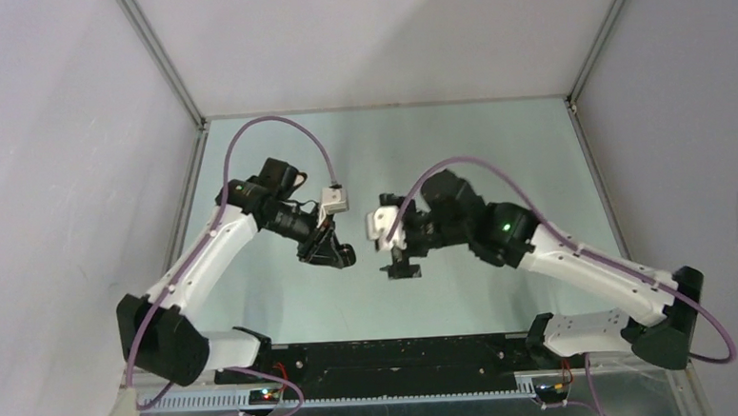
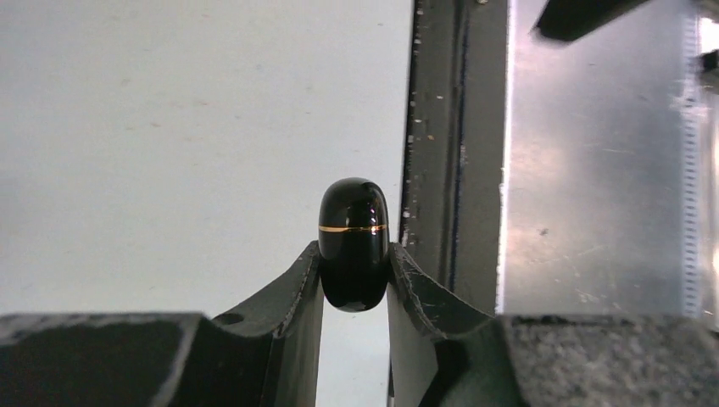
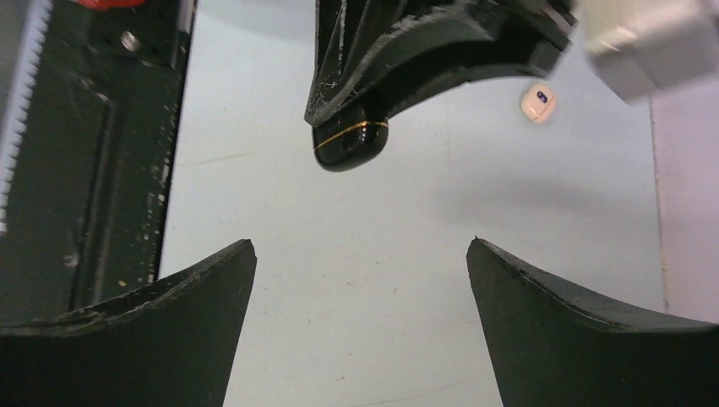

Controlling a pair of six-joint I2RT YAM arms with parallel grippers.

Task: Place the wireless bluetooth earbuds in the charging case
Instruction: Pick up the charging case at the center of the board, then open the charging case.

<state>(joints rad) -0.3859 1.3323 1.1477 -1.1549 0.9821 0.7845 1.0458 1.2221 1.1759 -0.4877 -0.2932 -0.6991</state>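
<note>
Black gold-seamed charging case, pinched in left gripper; right gripper spread wide. Advised: grip steady, prise lid at seam.

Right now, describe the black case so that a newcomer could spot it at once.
Find the left arm reaching over the table. Pinched between its fingers is the case, a glossy black pebble. A thin gold band round it sets it apart from the small cream-white piece lying on the table.
</note>
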